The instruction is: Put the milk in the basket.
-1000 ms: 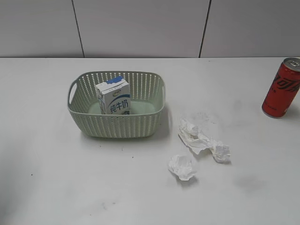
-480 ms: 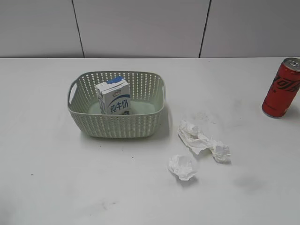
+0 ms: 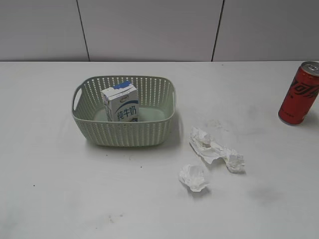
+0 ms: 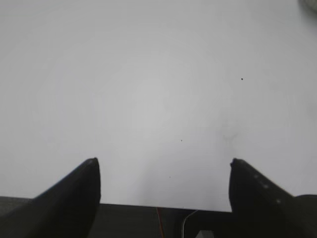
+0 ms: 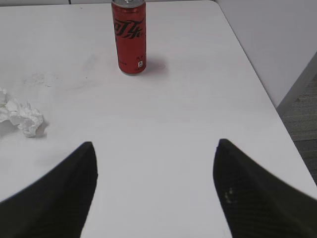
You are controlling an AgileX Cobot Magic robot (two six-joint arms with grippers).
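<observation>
The milk (image 3: 121, 103), a small white carton with a blue top and blue characters, stands upright inside the pale green lattice basket (image 3: 124, 132) on the white table in the exterior view. Neither arm shows in the exterior view. My left gripper (image 4: 163, 166) is open and empty over bare white table near its front edge. My right gripper (image 5: 154, 148) is open and empty over the table's right part, well short of the red can. Neither wrist view shows the milk; the left one shows a bit of the basket.
A red soda can (image 3: 298, 93) stands at the far right, also in the right wrist view (image 5: 129, 36). Crumpled white paper (image 3: 215, 149) and a smaller wad (image 3: 194, 177) lie right of the basket; paper (image 5: 20, 114) shows in the right wrist view. The table's right edge (image 5: 267, 99) is close.
</observation>
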